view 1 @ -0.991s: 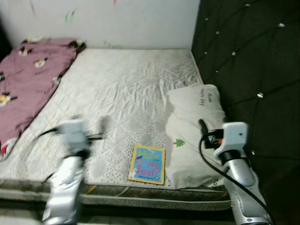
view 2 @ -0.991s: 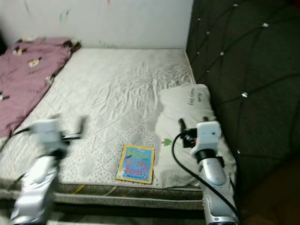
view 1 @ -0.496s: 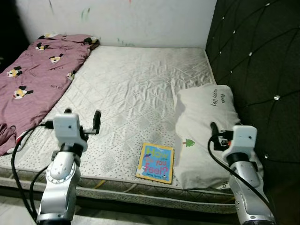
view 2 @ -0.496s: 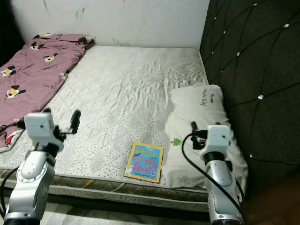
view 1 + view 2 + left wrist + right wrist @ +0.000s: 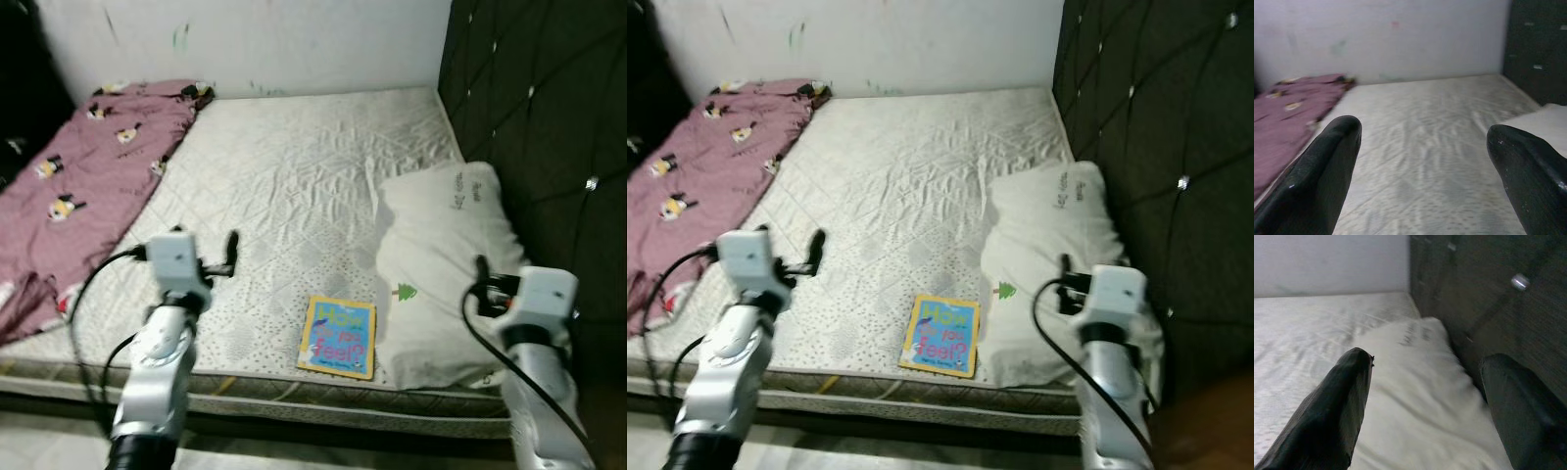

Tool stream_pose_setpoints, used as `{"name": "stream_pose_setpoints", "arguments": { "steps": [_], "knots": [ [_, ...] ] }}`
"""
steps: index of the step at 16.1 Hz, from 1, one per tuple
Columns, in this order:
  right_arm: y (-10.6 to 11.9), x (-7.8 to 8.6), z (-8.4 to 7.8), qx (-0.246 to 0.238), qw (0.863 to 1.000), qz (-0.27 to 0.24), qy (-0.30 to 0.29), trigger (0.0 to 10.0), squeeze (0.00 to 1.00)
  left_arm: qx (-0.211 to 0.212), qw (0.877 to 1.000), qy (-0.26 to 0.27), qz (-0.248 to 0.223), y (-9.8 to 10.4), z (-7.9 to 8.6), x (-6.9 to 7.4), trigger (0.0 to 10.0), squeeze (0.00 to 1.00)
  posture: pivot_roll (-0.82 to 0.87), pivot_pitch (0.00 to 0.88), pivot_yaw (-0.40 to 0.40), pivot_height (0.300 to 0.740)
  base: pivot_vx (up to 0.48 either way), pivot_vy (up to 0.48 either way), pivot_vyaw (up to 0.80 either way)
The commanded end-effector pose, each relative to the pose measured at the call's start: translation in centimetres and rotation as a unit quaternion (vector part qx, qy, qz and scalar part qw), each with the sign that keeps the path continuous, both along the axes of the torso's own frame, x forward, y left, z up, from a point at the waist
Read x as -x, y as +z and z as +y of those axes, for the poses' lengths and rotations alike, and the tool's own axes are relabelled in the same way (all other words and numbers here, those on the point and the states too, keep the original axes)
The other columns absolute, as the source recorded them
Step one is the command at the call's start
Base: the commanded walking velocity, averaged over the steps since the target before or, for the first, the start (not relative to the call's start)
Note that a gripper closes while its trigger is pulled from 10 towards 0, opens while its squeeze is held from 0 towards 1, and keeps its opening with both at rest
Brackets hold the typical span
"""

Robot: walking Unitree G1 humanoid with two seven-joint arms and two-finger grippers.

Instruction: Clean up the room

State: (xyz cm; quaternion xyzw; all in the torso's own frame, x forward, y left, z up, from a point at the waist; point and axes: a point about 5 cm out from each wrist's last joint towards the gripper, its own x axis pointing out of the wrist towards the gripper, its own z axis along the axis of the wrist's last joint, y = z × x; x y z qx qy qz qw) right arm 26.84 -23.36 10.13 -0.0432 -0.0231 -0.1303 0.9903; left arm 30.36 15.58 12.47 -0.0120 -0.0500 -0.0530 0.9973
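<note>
the thin yellow-bordered blue picture book (image 5: 338,337) lies flat at the near edge of the white quilted mattress (image 5: 294,186), just left of the white pillow (image 5: 446,264); both the left claw (image 5: 1420,161) and right claw (image 5: 1422,401) hover open and empty; a low grab at the flat book could shove it off the edge or snag the pillow.

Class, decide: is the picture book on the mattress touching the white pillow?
Apart. In the left eye view a strip of bare mattress shows between the picture book and the white pillow.

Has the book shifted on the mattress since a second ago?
No. The book lies by the pillow's lower corner near the mattress edge, as before; the camera moved.
</note>
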Motion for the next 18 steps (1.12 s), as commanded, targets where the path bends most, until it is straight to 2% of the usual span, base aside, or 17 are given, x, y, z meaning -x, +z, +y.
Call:
{"name": "stream_pose_setpoints", "arguments": {
  "steps": [1,4,7,9,12,16,18],
  "knots": [
    [0.5,0.2,0.1,-0.002,1.000,-0.014,-0.004,10.0,0.00,-0.002,1.000,-0.011,0.009,-0.6,-0.3,0.0,10.0,0.00,-0.13,0.061,0.169,0.740,0.000,0.000,0.00],
    [0.7,-0.8,1.2,-0.001,1.000,-0.017,0.022,10.0,0.00,0.000,1.000,-0.008,0.004,-0.7,-0.6,-0.7,10.0,0.00,-0.12,0.009,0.143,0.740,0.000,0.000,0.00],
    [0.9,-2.7,2.7,-0.002,0.998,-0.011,0.064,10.0,0.00,0.007,0.999,0.028,-0.012,0.1,0.5,-1.2,10.0,0.00,-0.06,0.000,0.096,0.740,0.000,0.000,0.00],
    [0.4,-3.4,3.6,-0.004,0.996,0.005,0.090,10.0,0.00,0.003,0.999,0.046,-0.011,-0.3,1.3,-0.3,10.0,0.00,-0.02,0.015,0.059,0.740,0.000,0.000,0.00],
    [0.1,-3.5,4.4,-0.007,0.994,0.011,0.111,10.0,0.00,0.003,0.997,0.071,0.003,-1.7,2.0,1.2,10.0,0.00,-0.01,0.018,0.018,0.740,0.000,0.000,0.00],
    [-0.3,-3.8,5.1,-0.004,0.992,0.019,0.126,10.0,0.00,0.009,0.997,0.078,0.009,-1.9,1.9,1.7,10.0,0.00,0.01,0.039,-0.014,0.740,0.000,0.000,0.00],
    [-0.6,-3.3,5.6,-0.008,0.991,0.018,0.130,10.0,0.00,0.009,0.996,0.088,0.021,-2.6,2.6,1.7,10.0,0.00,-0.02,0.029,0.002,0.740,0.000,0.000,0.00]
  ]
}}
